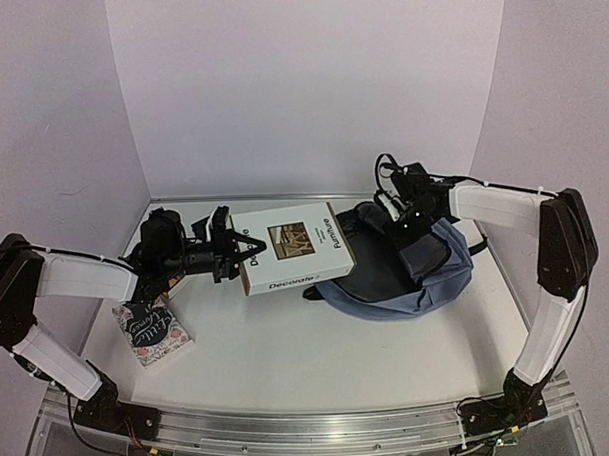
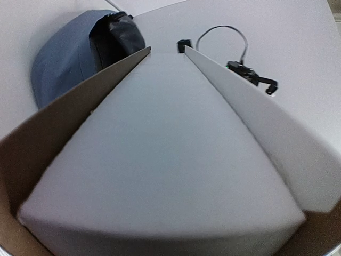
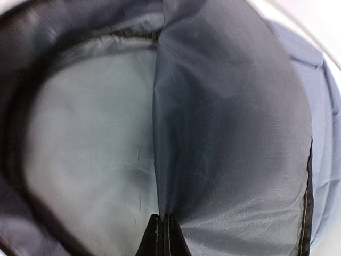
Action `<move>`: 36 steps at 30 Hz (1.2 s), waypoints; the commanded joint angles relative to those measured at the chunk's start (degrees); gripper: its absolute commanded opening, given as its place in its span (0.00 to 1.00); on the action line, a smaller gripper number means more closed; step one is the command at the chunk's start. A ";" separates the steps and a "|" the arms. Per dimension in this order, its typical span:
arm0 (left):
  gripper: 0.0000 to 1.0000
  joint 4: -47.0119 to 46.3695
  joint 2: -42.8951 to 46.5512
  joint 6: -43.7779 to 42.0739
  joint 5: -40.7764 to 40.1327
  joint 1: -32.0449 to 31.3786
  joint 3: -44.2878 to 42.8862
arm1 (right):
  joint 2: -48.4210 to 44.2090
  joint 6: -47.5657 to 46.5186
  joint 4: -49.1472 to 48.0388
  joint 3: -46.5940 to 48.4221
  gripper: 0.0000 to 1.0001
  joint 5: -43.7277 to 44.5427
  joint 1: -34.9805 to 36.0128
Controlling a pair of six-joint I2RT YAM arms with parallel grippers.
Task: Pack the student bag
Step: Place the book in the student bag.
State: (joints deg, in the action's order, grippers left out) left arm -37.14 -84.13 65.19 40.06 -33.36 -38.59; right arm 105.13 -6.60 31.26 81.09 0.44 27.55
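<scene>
The slate-blue student bag [image 1: 441, 273] lies open at the right of the table, its dark mouth facing left. My right gripper [image 1: 404, 224] is shut on the bag's upper edge and holds the mouth open; the right wrist view shows its fingertips [image 3: 163, 234] pinching the grey lining [image 3: 224, 133]. My left gripper [image 1: 237, 252] is shut on the near end of a large white book [image 1: 290, 246] titled "Decorate Furniture", held flat above the table with its far end at the bag's mouth. In the left wrist view the book's pages [image 2: 160, 160] fill the frame and hide the fingers; the bag [image 2: 69, 53] shows beyond.
A small patterned book [image 1: 153, 331] lies on the table at the front left, under the left arm. White walls close the table at the back and both sides. A black cable [image 2: 240, 53] shows beyond the large book in the left wrist view.
</scene>
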 commanded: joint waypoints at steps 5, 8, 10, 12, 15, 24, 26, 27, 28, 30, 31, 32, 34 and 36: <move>0.00 -5.20 -8.10 0.84 1.81 -0.56 -2.97 | -6.06 6.16 0.89 6.19 0.00 -12.36 0.60; 0.00 -8.15 -12.19 2.78 2.74 -0.74 -3.84 | -6.79 6.15 0.90 5.94 0.00 -16.74 0.66; 0.00 -11.30 -14.83 4.30 3.34 -1.02 -4.75 | -6.70 6.16 0.91 6.00 0.00 -18.90 0.89; 0.00 -12.40 -17.21 5.07 3.61 -1.41 -6.59 | -6.46 6.16 0.87 6.15 0.00 -20.54 1.37; 0.00 -13.47 -20.53 6.24 3.55 -1.81 -10.20 | -6.17 6.16 0.75 6.60 0.00 -21.20 2.62; 0.00 -21.29 -33.20 15.66 3.23 -2.53 -20.05 | -5.92 8.79 0.27 10.07 0.00 -21.59 4.62; 0.00 -25.36 -36.05 18.86 2.95 -2.59 -21.47 | -5.73 8.71 0.02 10.78 0.00 -21.66 5.26; 0.00 -26.94 -37.33 19.95 2.83 -2.80 -22.11 | -5.58 8.79 -0.11 11.11 0.00 -21.56 5.63; 0.00 -27.58 -38.14 20.66 2.65 -3.09 -23.05 | -5.34 8.93 -0.19 11.34 0.00 -21.57 5.88; 0.01 -27.56 -38.89 20.78 1.87 -3.62 -24.61 | -4.85 9.20 -0.38 11.62 0.00 -21.76 6.48; 0.02 -27.03 -39.00 20.50 1.47 -3.70 -25.35 | -4.63 9.24 -0.41 11.61 0.00 -21.73 6.76; 0.03 -26.03 -39.09 20.19 1.12 -3.81 -26.17 | -4.47 9.35 -0.62 11.48 0.00 -21.78 6.93; 0.04 -23.98 -39.55 19.68 0.63 -4.17 -28.17 | -4.17 9.56 -1.03 11.21 0.00 -21.90 7.21; 0.05 -21.84 -40.46 19.37 0.06 -4.71 -30.34 | -3.82 9.54 -1.36 11.30 0.00 -22.03 7.41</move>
State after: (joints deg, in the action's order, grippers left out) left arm -56.67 -124.17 84.03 41.70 -36.83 -62.78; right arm 102.30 2.39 34.25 89.09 -19.02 33.77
